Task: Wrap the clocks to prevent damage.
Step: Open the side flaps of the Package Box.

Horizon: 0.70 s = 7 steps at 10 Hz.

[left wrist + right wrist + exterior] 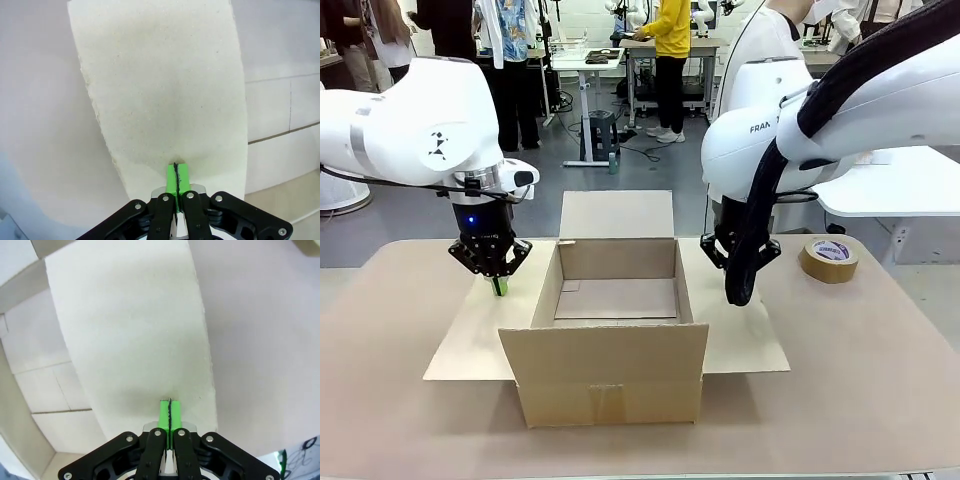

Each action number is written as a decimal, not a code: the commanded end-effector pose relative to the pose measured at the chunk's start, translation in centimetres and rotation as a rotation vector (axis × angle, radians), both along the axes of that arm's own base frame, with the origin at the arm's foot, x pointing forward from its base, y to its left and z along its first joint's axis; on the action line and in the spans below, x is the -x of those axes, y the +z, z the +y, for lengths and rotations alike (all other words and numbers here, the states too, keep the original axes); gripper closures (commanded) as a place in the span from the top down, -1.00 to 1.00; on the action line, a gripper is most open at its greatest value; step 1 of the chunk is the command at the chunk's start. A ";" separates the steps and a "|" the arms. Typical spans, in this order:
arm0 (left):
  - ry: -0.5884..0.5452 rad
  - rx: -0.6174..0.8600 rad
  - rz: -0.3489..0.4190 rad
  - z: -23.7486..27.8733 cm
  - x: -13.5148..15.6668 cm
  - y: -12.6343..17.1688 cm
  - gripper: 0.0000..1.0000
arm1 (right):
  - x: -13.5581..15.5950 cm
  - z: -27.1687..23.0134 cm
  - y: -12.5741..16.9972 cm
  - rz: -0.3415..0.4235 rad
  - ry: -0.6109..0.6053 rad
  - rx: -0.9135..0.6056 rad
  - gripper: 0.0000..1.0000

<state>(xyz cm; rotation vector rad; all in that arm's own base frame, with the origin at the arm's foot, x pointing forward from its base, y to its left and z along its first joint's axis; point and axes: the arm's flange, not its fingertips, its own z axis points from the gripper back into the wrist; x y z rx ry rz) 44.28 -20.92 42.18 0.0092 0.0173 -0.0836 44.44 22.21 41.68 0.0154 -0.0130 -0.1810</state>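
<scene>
So the brown cardboard box [605, 375] sits open in the middle of the table [860, 400], with its flaps folded out flat. One flap sticks out at 9 o'clock, one at 3, and the back flap [617, 212] stands up at 12.

The left gripper [500, 287] points straight down over the far end of the left flap [470, 345], roughly 10 o'clock from the box centre. Its jaws are pressed together with nothing between them. In the left wrist view the two green pads [181, 176] meet along a thin dark line, and the pale cardboard fills the space right beyond the tips. The tips look like they're right at the flap surface, but I can't say for sure that they press on it.

It's the same on the other side. In the right wrist view the right gripper [170, 412] is squeezed shut on nothing, pads flush together, and it aims down at the right flap [745, 340]. From the front it hangs at about 2 o'clock from the box centre, just beside the box wall. A thick black cable sleeve [760, 200] hangs in front of it, so the fingertips are mostly hidden from that side.

A brown tape roll [829, 259] lies flat on the table further out at 2 o'clock, well apart from the box.

As for the clocks — I can't tell where they are from these shots.
</scene>
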 end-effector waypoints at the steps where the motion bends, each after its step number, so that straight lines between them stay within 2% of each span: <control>1: 0.043 -0.016 -0.009 -0.4 0.0 -1.9 -0.99 | -0.5 0.2 -1.3 -0.035 -0.028 -0.001 -0.98; 4: 0.062 -0.026 0.002 -0.5 -0.2 -3.7 -0.99 | -0.9 -0.3 -2.4 -0.015 -0.047 0.005 -0.98; 7: 0.078 -0.010 -0.005 -0.4 -0.2 -3.6 -0.99 | -1.0 -0.5 -3.3 0.043 -0.047 0.030 -0.98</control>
